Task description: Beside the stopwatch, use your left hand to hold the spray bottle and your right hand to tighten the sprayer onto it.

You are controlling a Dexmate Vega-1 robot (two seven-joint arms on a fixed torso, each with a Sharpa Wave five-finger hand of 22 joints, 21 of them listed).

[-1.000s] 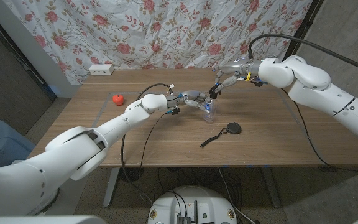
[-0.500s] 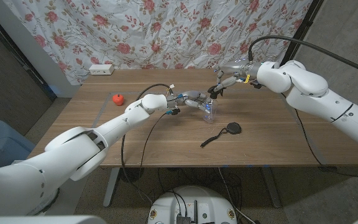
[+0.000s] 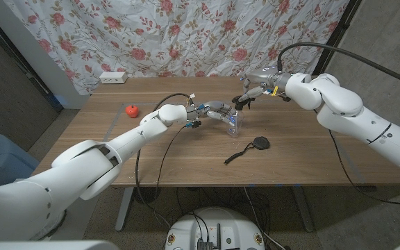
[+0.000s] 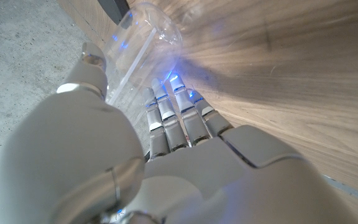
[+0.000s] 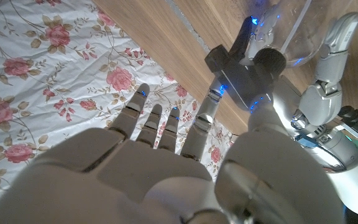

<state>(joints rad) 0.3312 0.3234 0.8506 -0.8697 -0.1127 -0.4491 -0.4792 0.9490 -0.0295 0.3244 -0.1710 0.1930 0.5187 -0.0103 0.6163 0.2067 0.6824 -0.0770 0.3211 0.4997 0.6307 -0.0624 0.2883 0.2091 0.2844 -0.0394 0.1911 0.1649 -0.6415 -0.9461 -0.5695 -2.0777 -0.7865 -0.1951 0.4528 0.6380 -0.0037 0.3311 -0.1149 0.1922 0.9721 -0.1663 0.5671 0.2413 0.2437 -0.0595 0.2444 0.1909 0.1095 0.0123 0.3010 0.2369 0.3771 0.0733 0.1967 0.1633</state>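
Fingers of the left hand (image 3: 217, 110) wrap the clear bottle (image 3: 233, 123) near the middle of the table (image 3: 186, 156); in the left wrist view the fingers (image 4: 176, 121) lie against the bottle (image 4: 135, 50) and the thumb curves around its other side, so this hand holds it upright on the wood. Right hand (image 3: 250, 95) comes in from the far side, just above the bottle's top; in the right wrist view the thumb and a fingertip (image 5: 229, 81) pinch the dark sprayer (image 5: 244, 59) sitting on the bottle's neck, the other fingers spread out beyond it. Left hand's fingers (image 5: 328, 74) also show there, closed on the clear wall of the bottle (image 5: 291, 43).

Black stopwatch (image 3: 260, 144) lies on the table near the bottle, on the robot's right and closer to the near edge, its cord (image 3: 236, 157) trailing toward the robot. Well off to the left sits a small red object (image 3: 132, 110). At the far left corner rests a white power strip (image 3: 113, 77), under a floral curtain (image 3: 186, 35)
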